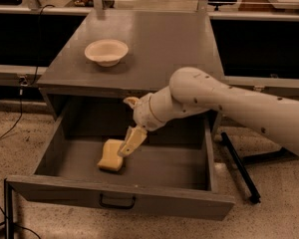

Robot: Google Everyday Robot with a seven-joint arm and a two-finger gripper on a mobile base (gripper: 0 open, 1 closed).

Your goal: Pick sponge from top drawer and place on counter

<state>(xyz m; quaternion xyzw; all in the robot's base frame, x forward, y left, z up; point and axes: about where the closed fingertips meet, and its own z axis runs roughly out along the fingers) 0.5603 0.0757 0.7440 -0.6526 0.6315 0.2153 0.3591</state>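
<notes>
One sponge (pixel 109 157), a pale yellow soft block with rounded corners, lies flat on the floor of the top drawer (pixel 157 166), left of the drawer's middle. The gripper (pixel 128 128) hangs just above it, so the sponge sits at about 7 o'clock from the gripper. The gripper's two cream-yellow fingers are spread wide and hold nothing. The lower finger (pixel 133 139) slants down to the sponge's right edge, though I cannot tell if it touches. The upper finger curls near the desk's front lip at about 12 o'clock.

The single drawer is pulled out, a deep box of grained grey wood. One small dark bail handle (pixel 117 202) sits on its front at 6 o'clock from the sponge.

The desk (pixel 159 49) above is flat, smooth and grey. It carries one round cream bowl (pixel 106 51) at about 12 o'clock from the sponge. One thick, rounded white arm (pixel 229 103) comes in from 3 o'clock. The floor (pixel 274 218) is speckled.
</notes>
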